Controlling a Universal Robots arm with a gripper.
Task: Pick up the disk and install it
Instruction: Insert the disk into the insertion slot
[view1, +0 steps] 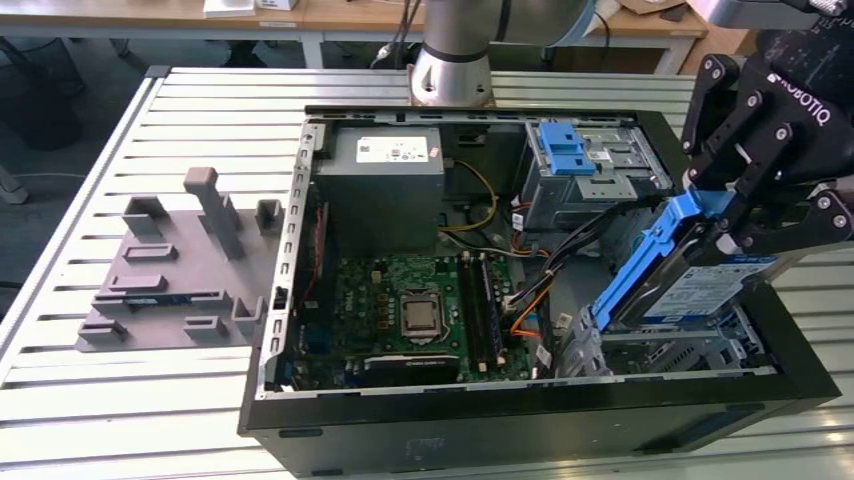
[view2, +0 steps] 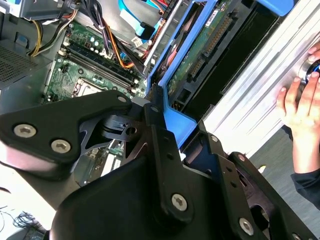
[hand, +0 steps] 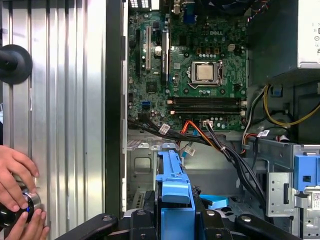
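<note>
Claw (view1: 742, 232) is clamped on the upper end of the disk (view1: 687, 288) — disk hangs steeply tilted, lower end dipping into the open case (view1: 400, 420) at the exterior view's right, over the drive bay (view1: 694, 352). Likely dense, rigid and shock-sensitive; bare circuit board (view2: 202, 50) on one face, so best held by the side edges at the blue rails (view1: 638, 272) — rails probably flex, metal faces look slick

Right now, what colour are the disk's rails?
The disk has blue rails, clearest in the exterior view.
</note>
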